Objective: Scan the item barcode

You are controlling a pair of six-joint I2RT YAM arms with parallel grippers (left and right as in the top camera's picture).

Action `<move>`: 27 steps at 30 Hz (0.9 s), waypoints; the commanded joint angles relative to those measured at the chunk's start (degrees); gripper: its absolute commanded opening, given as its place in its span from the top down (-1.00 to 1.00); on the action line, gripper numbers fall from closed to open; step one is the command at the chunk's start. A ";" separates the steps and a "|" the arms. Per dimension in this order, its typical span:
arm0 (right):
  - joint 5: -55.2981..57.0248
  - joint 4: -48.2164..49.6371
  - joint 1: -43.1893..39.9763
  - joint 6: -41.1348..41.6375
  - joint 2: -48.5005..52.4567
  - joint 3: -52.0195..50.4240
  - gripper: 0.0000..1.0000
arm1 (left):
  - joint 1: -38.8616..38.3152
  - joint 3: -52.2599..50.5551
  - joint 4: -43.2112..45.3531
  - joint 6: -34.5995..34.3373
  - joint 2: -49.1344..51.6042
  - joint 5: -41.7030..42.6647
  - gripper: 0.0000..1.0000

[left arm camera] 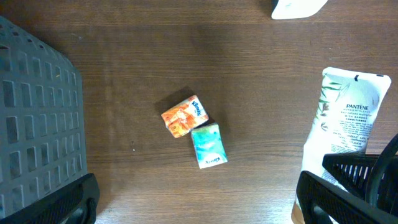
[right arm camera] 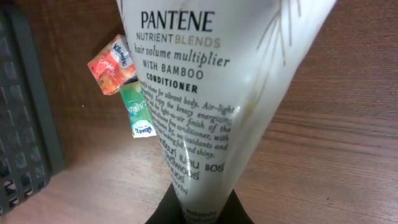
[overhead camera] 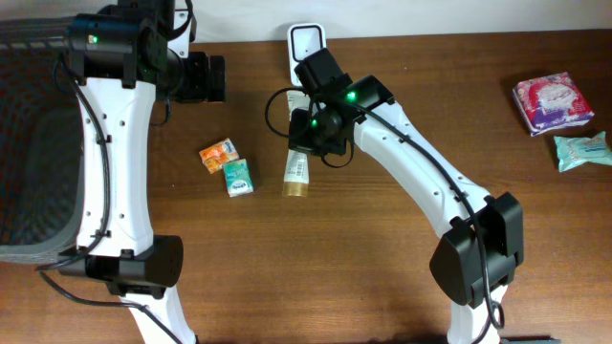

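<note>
Overhead view: the right hand (overhead camera: 308,134) is closed tight on the middle of the conditioner tube (overhead camera: 297,170). The tube is near the centre of the surface (overhead camera: 478,76), with its gold cap pointing to 6 o'clock and the white scanner (overhead camera: 306,43) at its 12 o'clock. The left hand (overhead camera: 206,78), at the tube's 10 o'clock, has its jaws spread fully and holds nothing; an orange tissue pack (overhead camera: 218,155) and a green tissue pack (overhead camera: 238,178), touching each other, lie at the tube's 9 o'clock.
</note>
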 commanded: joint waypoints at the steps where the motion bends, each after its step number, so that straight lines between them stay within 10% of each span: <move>1: 0.68 0.24 -0.11 -0.59 -1.73 1.25 0.92 | 0.20 0.02 0.04 -0.28 -0.02 -0.37 -0.98; 27: 22.25 -8.83 -0.31 -0.48 3.63 -4.04 0.92 | 0.20 0.02 0.04 -0.28 -0.02 -0.37 -0.98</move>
